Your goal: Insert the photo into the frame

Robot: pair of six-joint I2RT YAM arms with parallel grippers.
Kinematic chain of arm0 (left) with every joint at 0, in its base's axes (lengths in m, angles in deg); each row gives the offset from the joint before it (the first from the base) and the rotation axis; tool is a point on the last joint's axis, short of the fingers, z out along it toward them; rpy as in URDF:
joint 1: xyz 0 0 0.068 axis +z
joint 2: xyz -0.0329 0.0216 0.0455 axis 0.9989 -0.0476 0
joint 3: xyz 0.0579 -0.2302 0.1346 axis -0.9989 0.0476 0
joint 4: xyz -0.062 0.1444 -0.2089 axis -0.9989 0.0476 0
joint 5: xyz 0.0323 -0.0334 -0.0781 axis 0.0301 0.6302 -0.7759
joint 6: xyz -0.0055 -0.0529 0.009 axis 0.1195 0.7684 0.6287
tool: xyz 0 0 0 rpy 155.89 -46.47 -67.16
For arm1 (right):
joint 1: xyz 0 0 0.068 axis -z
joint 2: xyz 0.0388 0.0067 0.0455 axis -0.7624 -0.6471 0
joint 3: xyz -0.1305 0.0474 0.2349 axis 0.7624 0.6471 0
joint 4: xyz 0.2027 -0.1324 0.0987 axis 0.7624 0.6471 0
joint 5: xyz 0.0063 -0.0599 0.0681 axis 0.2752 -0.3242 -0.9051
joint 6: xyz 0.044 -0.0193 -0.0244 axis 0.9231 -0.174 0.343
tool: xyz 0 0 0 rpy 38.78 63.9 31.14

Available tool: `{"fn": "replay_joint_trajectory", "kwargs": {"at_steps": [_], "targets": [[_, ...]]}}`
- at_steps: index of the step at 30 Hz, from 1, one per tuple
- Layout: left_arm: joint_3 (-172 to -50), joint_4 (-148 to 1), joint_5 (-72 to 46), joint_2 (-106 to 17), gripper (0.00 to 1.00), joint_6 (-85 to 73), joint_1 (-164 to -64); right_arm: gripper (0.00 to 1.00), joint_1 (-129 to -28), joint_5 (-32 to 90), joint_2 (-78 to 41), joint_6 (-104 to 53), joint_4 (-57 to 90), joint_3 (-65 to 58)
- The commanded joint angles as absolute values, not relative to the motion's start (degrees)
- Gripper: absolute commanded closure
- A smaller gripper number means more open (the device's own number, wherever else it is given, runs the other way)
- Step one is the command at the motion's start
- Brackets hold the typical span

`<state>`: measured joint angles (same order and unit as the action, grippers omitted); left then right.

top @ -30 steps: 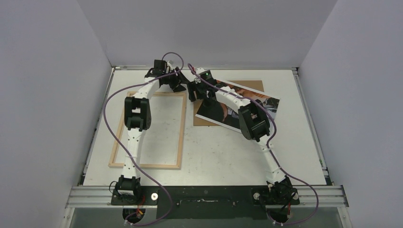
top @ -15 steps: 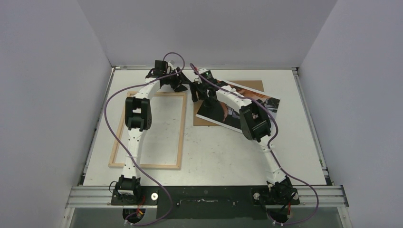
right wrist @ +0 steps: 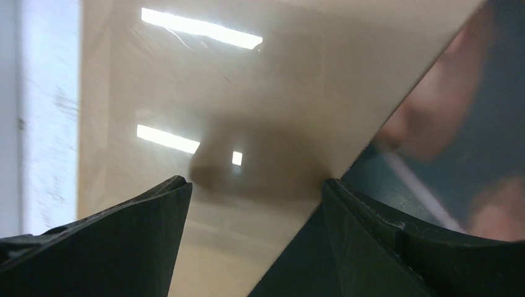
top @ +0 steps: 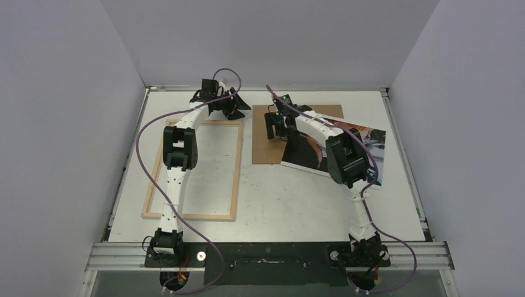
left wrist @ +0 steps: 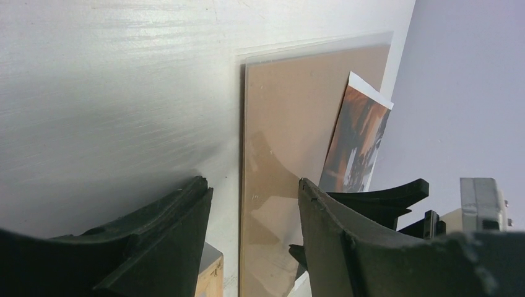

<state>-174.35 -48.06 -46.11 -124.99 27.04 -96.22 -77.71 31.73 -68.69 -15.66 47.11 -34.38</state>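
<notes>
From above, the photo (top: 304,154) lies skew on the board (top: 265,148), with one corner near the right edge of the surface (top: 285,198). A push could slide it off there. The frame (top: 236,173) lies well apart on the left, back up, with bare surface between them.

In the left wrist view, the left fingers (left wrist: 155,247) are spread and empty.

In the right wrist view, the right fingers (right wrist: 124,247) are spread over the photo's edge. A clear sheet (right wrist: 204,93), I think, covers the board, and they may pinch it instead.
</notes>
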Motion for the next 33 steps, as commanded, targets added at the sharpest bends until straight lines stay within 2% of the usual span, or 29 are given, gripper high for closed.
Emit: {"fn": "replay_joint_trajectory", "kwargs": {"at_steps": [1,4,8,13,20,33], "targets": [[-173.5,-49.31,-47.33,-126.0,0.47,26.17,-96.36,0.21,-76.99,35.74,-62.62,-13.86,53.09,-29.85],[-173.26,-49.41,-47.43,-125.98,0.47,25.62,-96.61,0.21,-77.56,37.64,-62.28,-13.86,53.33,-32.49],[-172.42,-49.63,-46.2,-125.68,0.47,25.43,-96.71,0.2,-79.51,43.86,-67.19,-16.19,56.55,-42.58],[-172.37,-50.23,-46.1,-125.95,0.47,25.88,-96.99,0.06,-82.31,52.57,-74.31,-20.78,57.56,-51.12],[-172.34,-50.28,-45.61,-126.24,0.47,26.43,-97.55,0.0,-82.37,47.74,-79.33,-20.46,58.55,-56.59],[-172.5,-49.75,-44.67,-126.95,0.47,27.29,-97.67,0.0,-81.18,32.4,-80.33,-16.15,60.96,-52.85]]}}
